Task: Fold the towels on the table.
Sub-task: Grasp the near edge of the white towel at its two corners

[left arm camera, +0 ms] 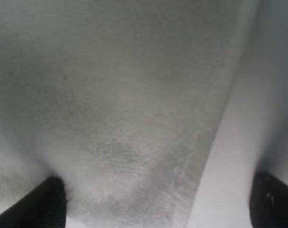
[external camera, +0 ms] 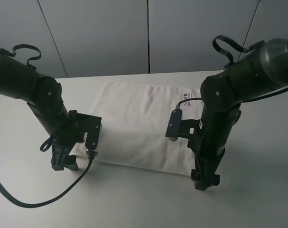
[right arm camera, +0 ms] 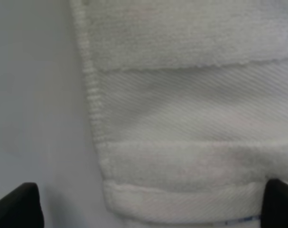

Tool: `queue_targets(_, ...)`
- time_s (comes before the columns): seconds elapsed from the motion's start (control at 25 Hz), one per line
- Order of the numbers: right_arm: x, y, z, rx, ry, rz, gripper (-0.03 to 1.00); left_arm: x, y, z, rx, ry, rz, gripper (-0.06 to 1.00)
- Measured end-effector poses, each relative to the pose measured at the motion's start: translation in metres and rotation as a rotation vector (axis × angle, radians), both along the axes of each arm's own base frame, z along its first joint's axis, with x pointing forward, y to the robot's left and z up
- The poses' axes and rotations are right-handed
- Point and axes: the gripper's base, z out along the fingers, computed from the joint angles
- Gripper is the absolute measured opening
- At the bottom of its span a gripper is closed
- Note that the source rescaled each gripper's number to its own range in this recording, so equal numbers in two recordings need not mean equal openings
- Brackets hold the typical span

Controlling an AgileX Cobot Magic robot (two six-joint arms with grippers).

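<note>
The white towel (external camera: 139, 123) lies flat on the white table (external camera: 144, 204), with its small printed tag (external camera: 187, 98) at the far right corner. My left gripper (external camera: 63, 161) is low over the towel's near left corner. In the left wrist view the left gripper (left arm camera: 158, 211) is open, and its dark fingertips (left arm camera: 51, 202) stand wide apart over the terry cloth (left arm camera: 115, 95). My right gripper (external camera: 204, 179) is low at the near right corner. It (right arm camera: 148, 211) is open too, straddling the towel's corner with its woven border stripe (right arm camera: 191, 104).
Grey wall panels (external camera: 148, 33) stand behind the table's far edge. A black cable (external camera: 49, 197) loops from the left arm onto the table at the near left. Bare tabletop surrounds the towel on all sides.
</note>
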Motion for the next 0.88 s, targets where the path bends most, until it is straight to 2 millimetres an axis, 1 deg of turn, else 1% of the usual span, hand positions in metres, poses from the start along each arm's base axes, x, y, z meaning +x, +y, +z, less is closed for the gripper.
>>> queue_targets(0.36,0.002,0.002,-0.006,-0.029,-0.006,0.051,1.0,0.0,0.0,0.0,-0.003,-0.002,0.002,1.0)
queue_targets(0.4,0.002,0.001,-0.007,-0.03,-0.008,0.054,0.99,0.0,0.0,0.0,-0.003,-0.002,0.002,1.0)
queue_targets(0.44,0.002,0.001,-0.007,-0.032,-0.009,0.057,0.96,0.0,0.0,0.0,-0.003,-0.002,0.002,1.0)
queue_targets(0.48,0.002,0.001,-0.009,-0.037,-0.009,0.063,0.91,0.0,0.0,0.0,-0.003,-0.002,0.002,1.0)
queue_targets(0.52,0.004,0.001,-0.01,-0.041,-0.018,0.076,0.84,0.0,0.0,0.0,-0.003,-0.002,0.002,1.0)
queue_targets(0.68,0.008,0.0,-0.012,-0.042,-0.064,0.11,0.54,0.0,0.0,0.0,-0.003,-0.002,0.002,1.0)
queue_targets(0.8,0.009,-0.001,-0.013,-0.033,-0.093,0.121,0.28,0.0,0.0,0.0,-0.003,-0.002,0.002,1.0)
queue_targets(0.88,0.01,0.0,-0.013,-0.027,-0.103,0.123,0.07,0.0,0.0,0.0,-0.003,-0.002,0.002,1.0)
